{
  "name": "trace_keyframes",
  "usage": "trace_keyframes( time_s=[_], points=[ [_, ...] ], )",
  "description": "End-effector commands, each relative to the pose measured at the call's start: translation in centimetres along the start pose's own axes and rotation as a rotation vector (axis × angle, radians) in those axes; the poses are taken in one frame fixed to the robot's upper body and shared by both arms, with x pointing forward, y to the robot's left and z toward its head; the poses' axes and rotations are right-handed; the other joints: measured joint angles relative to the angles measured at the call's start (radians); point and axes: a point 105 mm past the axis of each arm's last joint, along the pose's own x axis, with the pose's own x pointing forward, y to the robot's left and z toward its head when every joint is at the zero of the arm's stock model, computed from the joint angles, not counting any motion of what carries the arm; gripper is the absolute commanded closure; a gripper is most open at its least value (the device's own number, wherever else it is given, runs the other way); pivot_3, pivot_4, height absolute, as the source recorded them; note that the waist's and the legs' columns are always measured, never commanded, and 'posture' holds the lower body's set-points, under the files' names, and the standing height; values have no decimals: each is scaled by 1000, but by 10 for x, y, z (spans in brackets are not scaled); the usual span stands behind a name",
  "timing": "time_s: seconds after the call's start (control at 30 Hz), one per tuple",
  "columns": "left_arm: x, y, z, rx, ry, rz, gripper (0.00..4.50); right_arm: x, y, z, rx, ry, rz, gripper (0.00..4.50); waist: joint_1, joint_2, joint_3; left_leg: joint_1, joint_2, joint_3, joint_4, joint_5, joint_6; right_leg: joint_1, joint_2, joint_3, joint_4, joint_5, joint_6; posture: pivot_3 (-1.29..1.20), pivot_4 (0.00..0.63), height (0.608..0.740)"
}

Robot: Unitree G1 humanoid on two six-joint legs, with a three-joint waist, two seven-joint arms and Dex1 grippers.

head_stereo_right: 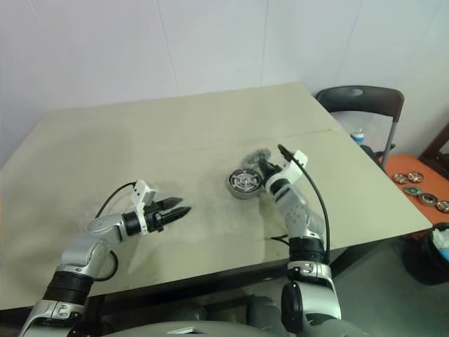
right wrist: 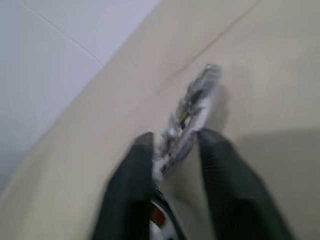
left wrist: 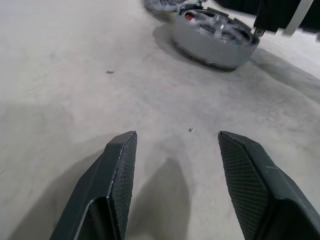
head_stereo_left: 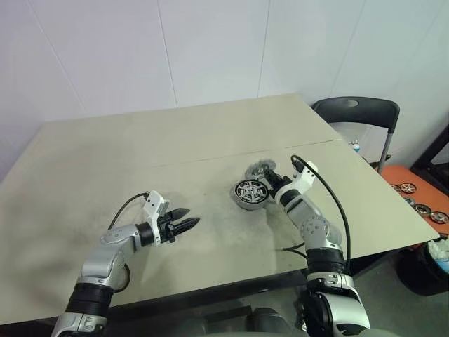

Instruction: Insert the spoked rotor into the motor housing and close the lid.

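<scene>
Beside the housing (head_stereo_left: 249, 193), your right gripper (right wrist: 175, 150) jaws are opening, the lid (right wrist: 192, 112) loose at their tips; level it before lowering. Left gripper (left wrist: 175, 175) jaws spread, idle.

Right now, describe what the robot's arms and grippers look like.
Both arms are silver-grey segments joined by black bands. The left gripper and the right gripper each have two black fingers; the left fingers have finely textured pads. White wrist blocks sit behind them, with black cables looping from each.

Head stereo downward; wrist close-ups.
</scene>
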Motion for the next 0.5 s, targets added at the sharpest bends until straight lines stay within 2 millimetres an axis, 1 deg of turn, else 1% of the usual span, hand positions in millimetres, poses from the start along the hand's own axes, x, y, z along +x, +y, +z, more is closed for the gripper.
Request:
trace_keyframes(
  time_s=[0.03,0.07,0.1,0.13,0.27,0.4,0.5],
  points=[
    [1,1,9,37,-21,-4,1748,2,26,6,-169,-35,220,1937,1,0,0,0,0,0,0,0,0,0,0,0,0,0,0,0,0,740],
    [1,1,9,37,-21,-5,1748,1,27,5,-190,-32,251,1547,2,0,0,0,0,0,0,0,0,0,0,0,0,0,0,0,0,740],
    [1,1,9,37,-20,-4,1748,1,26,1,-250,-18,264,1199,3,0,0,0,0,0,1,0,0,1,0,0,0,0,0,0,0,740],
    [1,1,9,37,-20,-4,1748,2,24,0,-273,-13,272,907,3,0,0,0,0,0,1,0,0,1,0,0,0,0,0,0,0,740],
    [1,1,9,38,-20,-1,1748,3,22,2,-310,-16,289,907,7,-1,0,1,0,0,1,0,0,1,0,0,0,0,0,0,0,740],
    [1,1,8,38,-20,-1,1748,4,25,4,-325,-16,319,907,6,-1,0,1,0,0,1,0,0,1,0,0,0,0,0,0,0,740],
    [2,0,8,37,-20,-1,1748,4,25,-1,-323,51,349,907,7,-1,0,0,0,0,1,0,0,1,0,0,0,0,0,0,0,740]
  ],
)
